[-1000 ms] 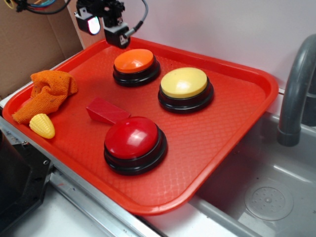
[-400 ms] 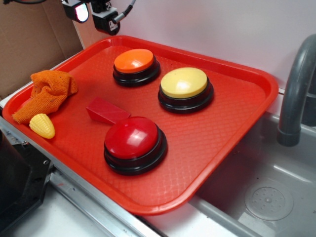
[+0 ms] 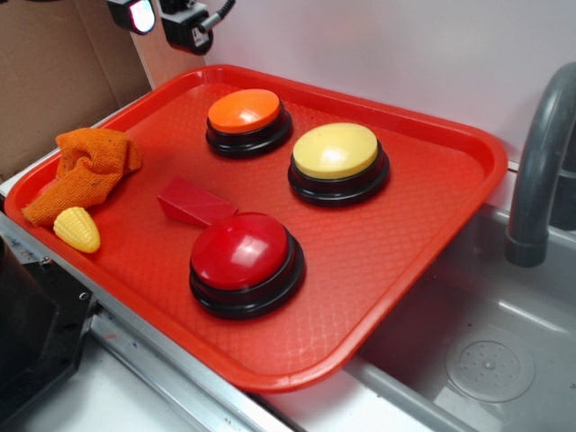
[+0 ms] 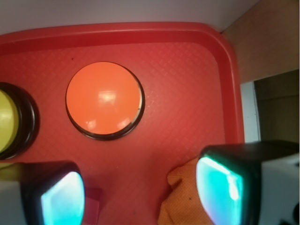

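Gripper (image 4: 140, 197) spread wide above tray (image 4: 229, 93) corner, orange button (image 4: 104, 100) near

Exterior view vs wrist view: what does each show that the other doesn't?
Exterior only: red dome button, yellow toy corn, grey faucet, grey sink. Wrist only: the gripper from above, its teal-lit fingers wide apart, open. Both: red plastic tray, orange dome button, yellow dome button, orange mesh cloth.
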Available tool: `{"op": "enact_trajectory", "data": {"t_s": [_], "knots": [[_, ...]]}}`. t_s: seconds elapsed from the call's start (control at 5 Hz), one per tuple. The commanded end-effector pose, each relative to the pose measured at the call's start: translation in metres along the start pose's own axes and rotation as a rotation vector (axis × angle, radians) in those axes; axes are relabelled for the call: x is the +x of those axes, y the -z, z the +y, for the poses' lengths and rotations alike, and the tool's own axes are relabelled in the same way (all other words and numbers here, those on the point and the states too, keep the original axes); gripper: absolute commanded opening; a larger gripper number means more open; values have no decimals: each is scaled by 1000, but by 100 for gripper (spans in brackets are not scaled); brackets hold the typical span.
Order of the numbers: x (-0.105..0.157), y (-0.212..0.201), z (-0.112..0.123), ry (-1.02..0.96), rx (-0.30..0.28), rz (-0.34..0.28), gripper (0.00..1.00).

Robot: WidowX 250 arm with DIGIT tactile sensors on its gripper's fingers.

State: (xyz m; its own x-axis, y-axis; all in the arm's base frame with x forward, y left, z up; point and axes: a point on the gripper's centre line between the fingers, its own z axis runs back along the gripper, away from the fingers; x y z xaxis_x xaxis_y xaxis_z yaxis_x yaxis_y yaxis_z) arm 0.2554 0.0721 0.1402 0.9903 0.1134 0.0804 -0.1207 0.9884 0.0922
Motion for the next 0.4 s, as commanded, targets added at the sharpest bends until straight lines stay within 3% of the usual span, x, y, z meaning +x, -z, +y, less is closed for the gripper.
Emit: {"op": "enact_trajectory", "data": {"t_s": [0.0,0.2], "knots": [[-4,-29,4,-28,33,-75,100],[-11,-33,2,-18,32,-84,100]]}}
